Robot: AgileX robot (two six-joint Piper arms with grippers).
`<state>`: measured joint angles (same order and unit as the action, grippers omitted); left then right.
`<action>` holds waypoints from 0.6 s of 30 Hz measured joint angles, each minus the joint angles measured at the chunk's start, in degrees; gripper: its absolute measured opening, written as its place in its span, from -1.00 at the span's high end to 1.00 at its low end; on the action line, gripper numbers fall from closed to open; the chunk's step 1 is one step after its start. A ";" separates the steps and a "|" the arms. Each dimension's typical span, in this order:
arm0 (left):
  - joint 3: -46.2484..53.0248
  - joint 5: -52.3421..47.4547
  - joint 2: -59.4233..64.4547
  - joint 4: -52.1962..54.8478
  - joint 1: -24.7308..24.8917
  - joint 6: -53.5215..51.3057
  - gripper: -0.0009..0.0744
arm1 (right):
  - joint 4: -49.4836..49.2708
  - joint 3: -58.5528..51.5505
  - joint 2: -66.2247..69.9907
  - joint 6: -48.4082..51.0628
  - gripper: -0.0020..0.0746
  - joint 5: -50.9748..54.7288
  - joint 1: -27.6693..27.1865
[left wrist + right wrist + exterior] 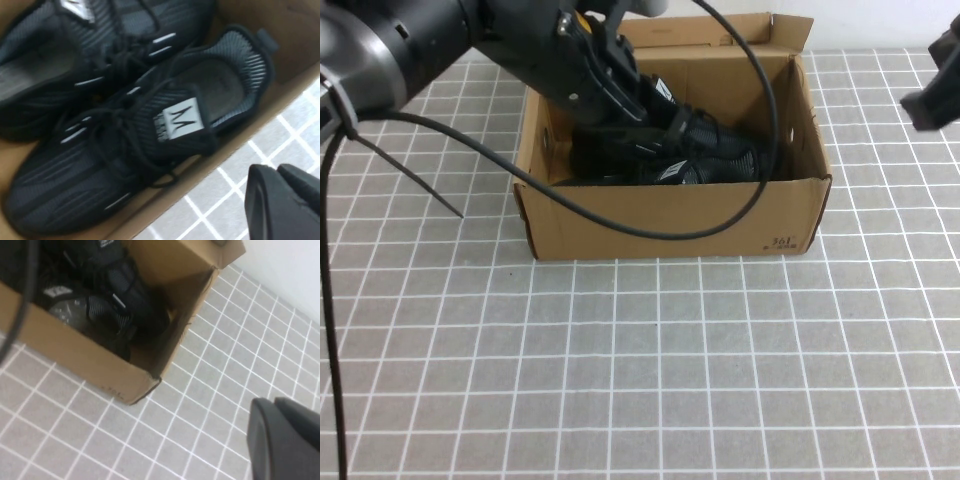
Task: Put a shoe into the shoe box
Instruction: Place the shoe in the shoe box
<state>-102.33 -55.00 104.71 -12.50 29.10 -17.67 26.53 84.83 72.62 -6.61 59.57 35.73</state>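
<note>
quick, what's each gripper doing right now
Left gripper: shut, holding nothing, over the shoe box beside the shoe.
Right gripper: shut, empty, off to the box's right.

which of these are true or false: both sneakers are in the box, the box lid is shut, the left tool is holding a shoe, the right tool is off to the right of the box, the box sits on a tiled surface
1. Both sneakers are in the box. True: the shoe and its twin sneaker lie side by side inside the shoe box.
2. The box lid is shut. False: the lid flap stands open at the back.
3. The left tool is holding a shoe. False: it is shut and empty, above the box.
4. The right tool is off to the right of the box. True: it is shut, over the tiles.
5. The box sits on a tiled surface. True: a grey tiled tabletop.
</note>
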 joint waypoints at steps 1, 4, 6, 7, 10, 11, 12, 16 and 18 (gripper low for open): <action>0.00 -0.35 -0.11 0.63 -0.23 0.15 0.98 | -1.15 0.00 0.26 -0.05 0.99 -0.74 -1.15; 0.00 -2.82 -0.68 1.99 -1.59 0.37 0.98 | -5.83 0.39 1.47 0.28 0.99 -1.24 -4.30; 0.00 -4.94 -1.18 2.62 -2.81 0.35 0.98 | -9.12 1.06 2.25 1.99 0.99 -1.24 -5.85; 0.00 -5.93 -1.44 2.83 -3.48 0.35 0.98 | -10.78 1.12 2.72 3.08 0.99 -1.24 -6.35; 0.00 -7.57 -2.08 3.85 -5.12 0.62 0.98 | -14.58 1.22 3.59 5.82 0.99 -1.32 -6.98; 0.00 -7.71 -2.31 4.28 -5.41 0.75 0.98 | -15.73 1.22 3.99 6.61 0.99 -1.32 -6.98; 0.00 -7.84 -2.59 4.67 -5.67 0.99 0.98 | -16.76 1.22 4.24 6.61 0.99 -1.32 -6.98; -0.12 -8.03 -3.65 8.79 -5.79 3.11 0.98 | -19.46 1.22 5.13 8.01 0.99 -1.21 -6.98; -0.12 -8.07 -4.27 11.56 -5.79 4.72 0.98 | -20.64 1.22 5.22 8.13 0.99 -0.71 -6.98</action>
<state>-102.46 -63.06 100.43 -0.94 23.31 -12.95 5.89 86.05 77.84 1.52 58.86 28.75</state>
